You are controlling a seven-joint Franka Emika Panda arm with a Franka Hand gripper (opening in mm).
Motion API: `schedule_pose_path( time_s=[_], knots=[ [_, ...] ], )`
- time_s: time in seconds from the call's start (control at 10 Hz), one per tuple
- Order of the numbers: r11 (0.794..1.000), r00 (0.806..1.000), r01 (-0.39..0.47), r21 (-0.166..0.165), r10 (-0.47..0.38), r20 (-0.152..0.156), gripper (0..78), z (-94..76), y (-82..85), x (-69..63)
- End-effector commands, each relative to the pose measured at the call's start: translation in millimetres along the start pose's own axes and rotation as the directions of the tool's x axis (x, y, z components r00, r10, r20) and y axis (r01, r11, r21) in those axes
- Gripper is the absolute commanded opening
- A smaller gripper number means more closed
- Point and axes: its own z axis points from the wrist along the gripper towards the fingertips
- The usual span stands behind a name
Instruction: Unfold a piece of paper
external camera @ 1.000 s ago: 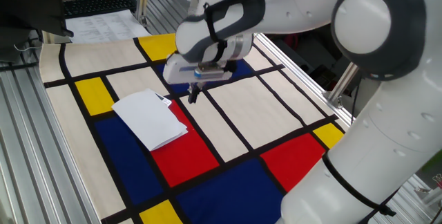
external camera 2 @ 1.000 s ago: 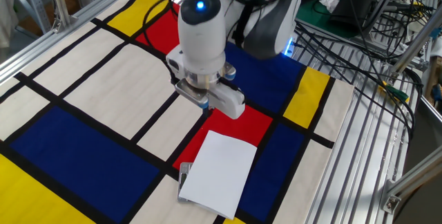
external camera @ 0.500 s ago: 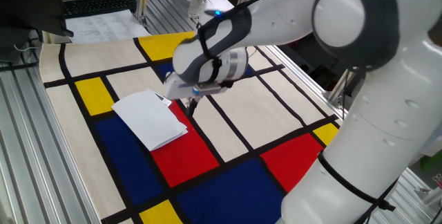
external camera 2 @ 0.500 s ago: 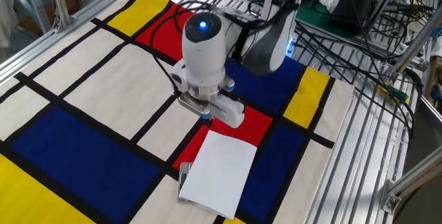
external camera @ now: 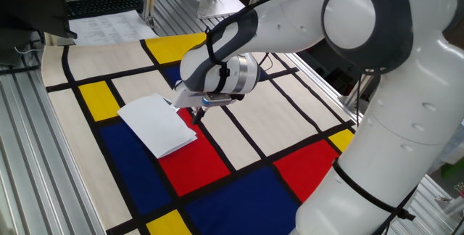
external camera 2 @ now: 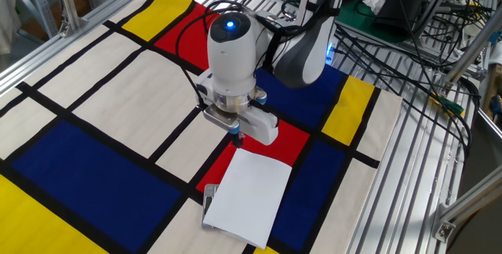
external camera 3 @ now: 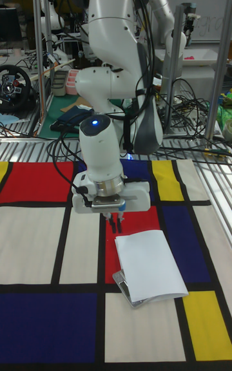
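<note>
Over the last second the gripper (external camera: pixel 197 111) has swung from the blue patch at upper centre of the one fixed view down and left toward the piece of paper (external camera: pixel 156 123), and it now hangs just beside the sheet's right-hand edge, near its lower right corner. In the other fixed view the same gripper (external camera 2: pixel 236 137) sits just above the top edge of the paper (external camera 2: pixel 251 194), over the red panel of the colour-block mat (external camera 2: pixel 94 121). The paper itself has not shifted and lies folded, at left of centre in the one fixed view and at lower centre in the other. In the tall fixed view the two fingers (external camera 3: pixel 117 207) look drawn together with little or no gap and nothing between them, though they are too small to be sure. I judge the approach nearly finished and the lift of the top layer not yet begun. A small grey block (external camera 3: pixel 127 284) peeps out from under the sheet's lower-left corner in the tall fixed view, so that end may be held down. The free edges face the gripper, and open mat lies to the right and toward the bottom of the tall view for swinging the flap over; the mat's border runs right up against the metal slats (external camera 2: pixel 408 168).
</note>
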Motion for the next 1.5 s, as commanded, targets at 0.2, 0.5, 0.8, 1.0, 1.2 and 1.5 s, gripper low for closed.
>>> schedule_pose_path(
  time_s=[0.2,0.5,0.8,1.0,1.2,1.5],
  knots=[
    [0.999,0.999,-0.006,-0.034,0.007,0.034,77.4,0.7,2.9,-0.5],
    [0.999,0.999,-0.006,-0.034,0.007,0.034,77.4,0.7,2.9,-0.5],
    [0.999,0.999,-0.006,-0.034,0.007,0.034,77.4,0.7,2.9,-0.5],
    [0.999,0.999,-0.006,-0.034,0.007,0.034,77.4,0.7,2.9,-0.5],
    [0.997,1.000,0.007,-0.083,-0.005,0.026,77.4,31.0,0.6,-2.4],
    [0.996,1.000,0.016,-0.083,-0.014,0.025,77.4,31.5,0.6,-2.4]
  ],
)
